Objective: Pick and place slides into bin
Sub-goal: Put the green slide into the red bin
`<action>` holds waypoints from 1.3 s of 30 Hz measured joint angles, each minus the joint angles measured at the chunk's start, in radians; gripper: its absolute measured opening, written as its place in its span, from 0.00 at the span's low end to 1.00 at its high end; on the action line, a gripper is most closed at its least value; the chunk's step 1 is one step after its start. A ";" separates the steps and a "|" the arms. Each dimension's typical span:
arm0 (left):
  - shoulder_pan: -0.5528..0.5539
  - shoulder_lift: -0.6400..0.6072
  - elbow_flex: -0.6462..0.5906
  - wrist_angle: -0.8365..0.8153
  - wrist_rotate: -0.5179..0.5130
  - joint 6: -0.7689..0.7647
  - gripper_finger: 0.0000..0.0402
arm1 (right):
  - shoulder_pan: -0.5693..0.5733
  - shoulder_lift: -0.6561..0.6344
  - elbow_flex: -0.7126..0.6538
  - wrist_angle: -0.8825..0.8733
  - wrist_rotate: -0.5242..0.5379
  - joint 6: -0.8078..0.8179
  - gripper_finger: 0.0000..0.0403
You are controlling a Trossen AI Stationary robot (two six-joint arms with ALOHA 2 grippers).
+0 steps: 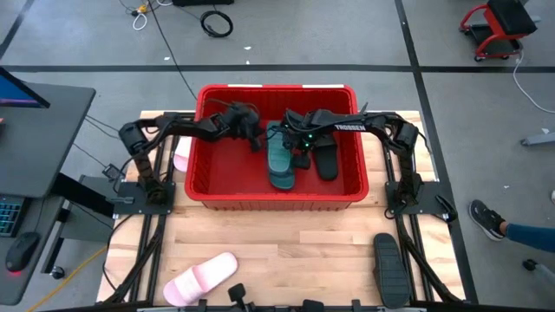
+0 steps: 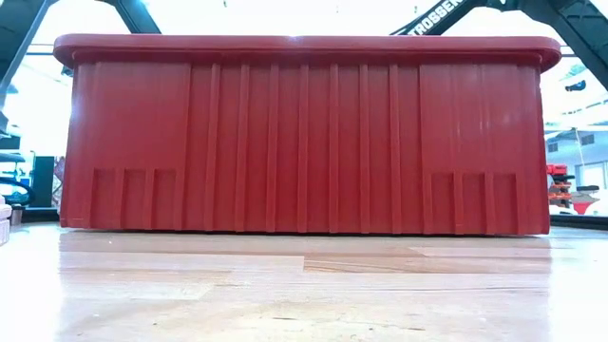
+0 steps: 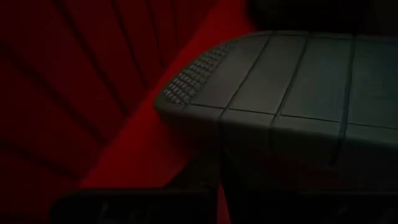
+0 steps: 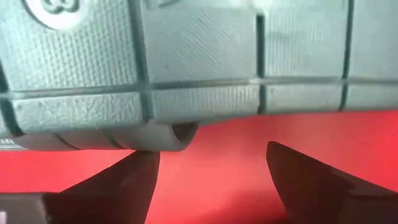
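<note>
The red bin stands mid-table, and its ribbed wall fills the low view. Inside lie a teal slide and a black slide. Both wrist views show the teal slide's grooved sole. My left gripper is shut inside the bin, beside the teal slide's far end. My right gripper points down between the two slides, open, with bare red floor between its fingers. My left gripper is close to the teal slide's sole edge, but its dark fingers hide the spot. Whether they touch it I cannot tell.
A pink slide lies on the wooden table near the front left, and a black one near the front right. Another pink slide shows partly between the bin and the left arm. A person's shoe is off the table's right.
</note>
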 joint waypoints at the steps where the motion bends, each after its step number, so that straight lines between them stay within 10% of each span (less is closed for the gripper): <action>1: -0.004 0.009 0.000 0.015 -0.002 -0.015 0.06 | 0.000 0.000 0.000 0.002 0.000 0.000 0.75; 22: -0.065 0.014 -0.001 0.062 0.055 -0.071 0.04 | -0.001 -0.023 -0.002 -0.021 0.055 -0.003 0.75; 39: -0.062 -0.329 -0.001 -0.291 -0.012 0.058 0.03 | -0.014 -0.086 0.000 -0.100 0.096 -0.103 0.75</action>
